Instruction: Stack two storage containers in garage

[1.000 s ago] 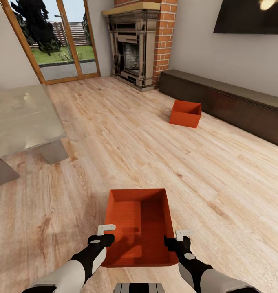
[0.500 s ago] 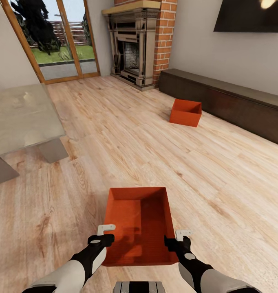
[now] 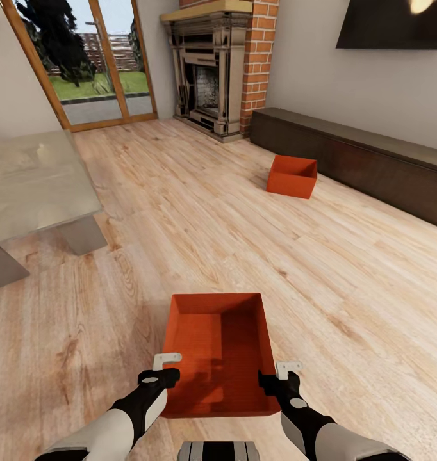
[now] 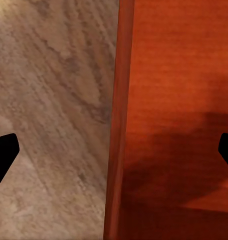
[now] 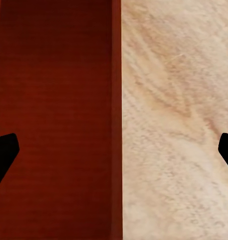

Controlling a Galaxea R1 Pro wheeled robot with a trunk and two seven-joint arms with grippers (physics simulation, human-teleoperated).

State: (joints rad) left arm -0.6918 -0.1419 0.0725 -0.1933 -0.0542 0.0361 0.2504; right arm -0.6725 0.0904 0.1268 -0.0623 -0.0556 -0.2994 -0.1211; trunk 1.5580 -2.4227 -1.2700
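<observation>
One orange-red storage container (image 3: 218, 352) lies on the light wood floor of the living room, just in front of me. My left gripper (image 3: 168, 370) is open and straddles its left wall (image 4: 119, 125), one finger inside and one outside. On the opposite side my right gripper (image 3: 277, 374) stands open the same way over the right wall (image 5: 116, 125). The wrist views show both walls apart from the black fingertips (image 4: 3, 155) (image 5: 3, 152). The second storage container (image 3: 292, 176) sits farther off beside the long dark cabinet (image 3: 372, 160).
A glass-topped table (image 3: 32, 186) on grey legs stands at the left. Ahead are the brick fireplace (image 3: 212, 70) and glass patio doors (image 3: 90, 64). A black TV (image 3: 391, 25) hangs above the cabinet. Open wood floor lies between the two containers.
The whole view has shifted slightly, so the floor and both containers sit a little higher in the picture. Both grippers keep their place at the near container's walls.
</observation>
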